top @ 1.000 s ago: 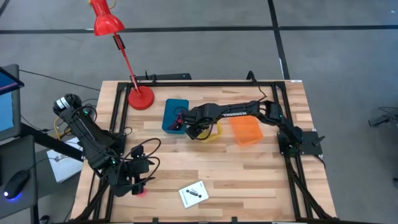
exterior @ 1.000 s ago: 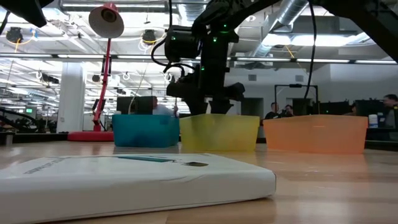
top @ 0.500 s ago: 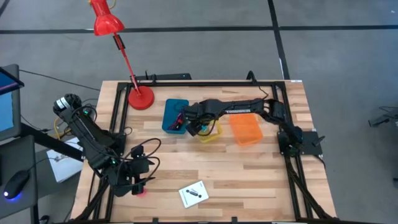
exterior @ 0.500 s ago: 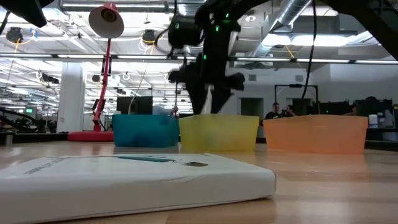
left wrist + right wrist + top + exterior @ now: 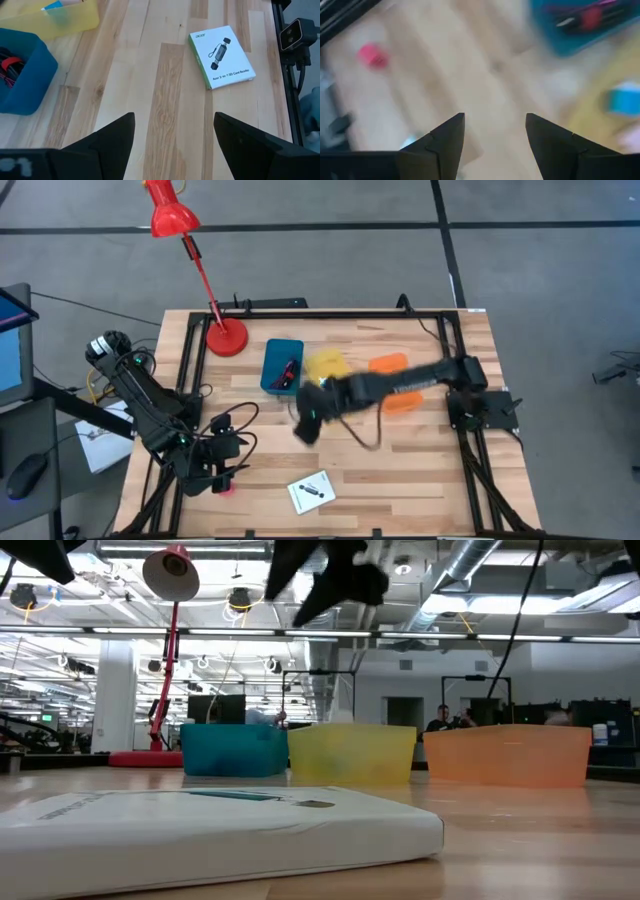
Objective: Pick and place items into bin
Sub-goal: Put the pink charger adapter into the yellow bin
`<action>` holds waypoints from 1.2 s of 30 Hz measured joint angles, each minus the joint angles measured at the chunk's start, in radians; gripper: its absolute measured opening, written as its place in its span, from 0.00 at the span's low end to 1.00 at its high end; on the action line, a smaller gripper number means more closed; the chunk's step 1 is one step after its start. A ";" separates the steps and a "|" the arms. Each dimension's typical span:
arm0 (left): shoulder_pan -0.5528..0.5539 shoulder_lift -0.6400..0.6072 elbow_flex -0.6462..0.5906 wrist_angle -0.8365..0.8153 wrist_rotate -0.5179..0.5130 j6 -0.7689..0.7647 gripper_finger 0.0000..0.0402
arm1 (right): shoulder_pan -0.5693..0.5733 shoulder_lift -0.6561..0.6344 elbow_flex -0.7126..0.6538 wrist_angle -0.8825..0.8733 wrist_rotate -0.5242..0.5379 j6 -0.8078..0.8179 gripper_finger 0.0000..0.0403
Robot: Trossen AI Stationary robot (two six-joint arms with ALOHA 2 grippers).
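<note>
My right gripper (image 5: pixel 305 425) hangs open and blurred above the bare table, near the blue bin (image 5: pixel 283 366) and the yellow bin (image 5: pixel 326 366); nothing is between its fingers (image 5: pixel 495 145). The blue bin holds a dark red cord (image 5: pixel 10 65). A light-blue block (image 5: pixel 624 101) lies in the yellow bin (image 5: pixel 55 21). A white box (image 5: pixel 311 492) with a picture of a card reader lies flat near the front edge. A pink block (image 5: pixel 228 486) lies by my left gripper (image 5: pixel 214 477), which waits open at the near left (image 5: pixel 175 150).
An orange bin (image 5: pixel 396 383) stands right of the yellow one. A red desk lamp's base (image 5: pixel 226 337) sits at the far left. Black frame rails (image 5: pixel 470 470) run along the table's sides. Bare wood lies between the bins and the white box.
My right gripper has risen out of the yellow bin and swung up and toward the table's near edge, a little to the left, tipping as it went. It now hangs high over bare wood. The bins and the box have kept still.
</note>
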 joint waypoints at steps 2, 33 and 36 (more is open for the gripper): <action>0.000 0.000 0.000 0.000 -0.001 0.000 0.65 | 0.060 0.000 -0.001 0.011 0.013 0.022 0.51; 0.002 0.000 0.000 0.091 0.065 -0.123 0.65 | 0.265 -0.058 0.004 0.061 0.210 -0.013 0.51; -0.008 0.006 0.000 0.109 0.266 -0.118 0.65 | 0.270 -0.062 0.006 0.067 0.215 -0.012 0.51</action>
